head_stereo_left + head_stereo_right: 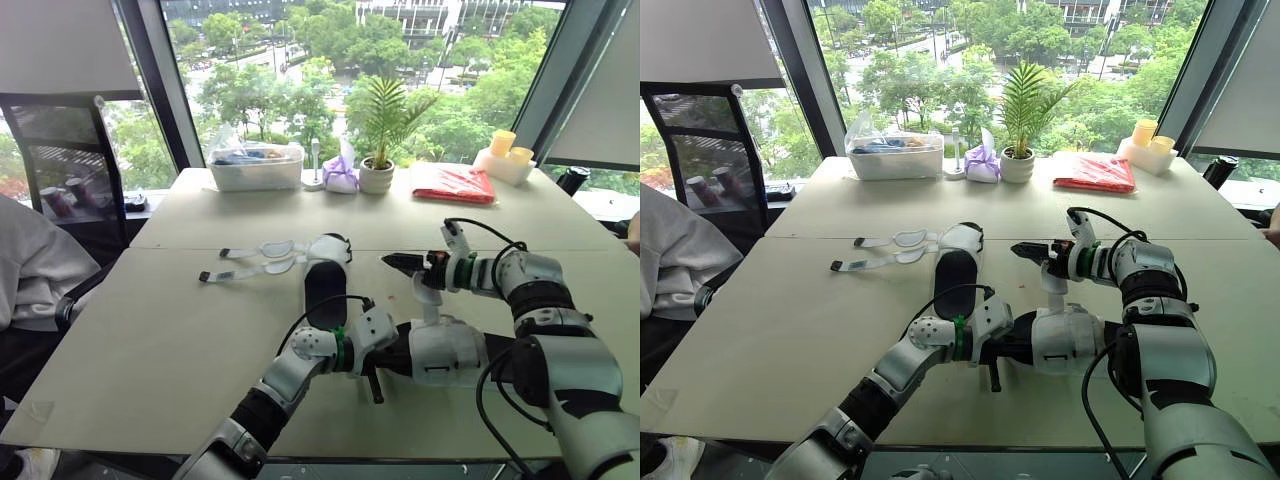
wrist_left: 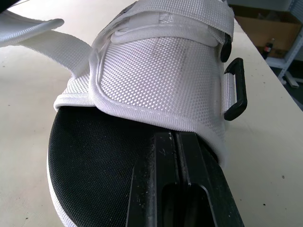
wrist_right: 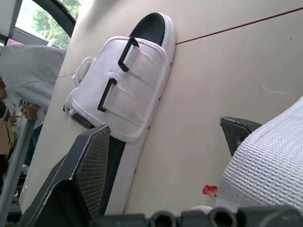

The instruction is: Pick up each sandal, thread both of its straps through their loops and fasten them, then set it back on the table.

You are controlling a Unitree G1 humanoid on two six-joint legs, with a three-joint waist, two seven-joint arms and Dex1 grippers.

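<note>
Two white sandals with black insoles lie on the beige table [image 1: 180,330]. The far sandal [image 1: 325,272] lies mid-table with both straps [image 1: 255,258] spread loose to its left; its two black loops [image 3: 127,51] stand free. The near sandal [image 1: 440,350] lies by the front edge. My left gripper [image 1: 375,352] is shut, its fingers [image 2: 177,165] lying on this sandal's black insole just short of the white upper [image 2: 161,80] and a black loop [image 2: 235,90]. One loose strap [image 1: 431,298] rises to my right gripper [image 1: 403,262], which is open, the white webbing [image 3: 265,161] against one finger.
Along the far edge by the window stand a clear plastic bin [image 1: 256,166], a purple pouch [image 1: 340,176], a potted plant [image 1: 377,172], a red packet [image 1: 453,184] and yellow cups [image 1: 507,150]. A person's grey sleeve [image 1: 30,265] and a black chair [image 1: 60,150] are at the left.
</note>
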